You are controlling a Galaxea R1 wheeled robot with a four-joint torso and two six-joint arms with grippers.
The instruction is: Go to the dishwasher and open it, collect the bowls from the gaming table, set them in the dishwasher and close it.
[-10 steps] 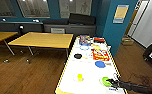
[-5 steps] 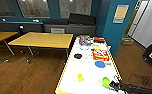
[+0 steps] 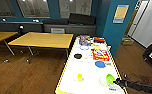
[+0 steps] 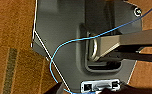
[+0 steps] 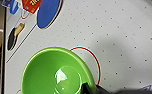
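An office break or games room, judging by teal walls (image 3: 109, 30), wood-plank floor (image 3: 24, 75) and framed panels (image 3: 34, 8) at eleven o'clock. Plain yellow-topped tables (image 3: 43, 40) at ten o'clock, a notice poster (image 3: 121, 13) at one o'clock. Dead ahead, at twelve o'clock, the long white gaming table (image 3: 89, 75), strewn with paddles and boxes.

I see the white-topped counter (image 3: 92, 72) running away from me, with a yellow bowl (image 3: 79, 77), a blue disc (image 3: 100, 64), a black disc (image 3: 77, 56) and a red box (image 3: 101, 55) on it; my right end effector (image 3: 116, 81) meets the tilted green bowl (image 3: 110, 78); a wooden table (image 3: 42, 40) stands at left
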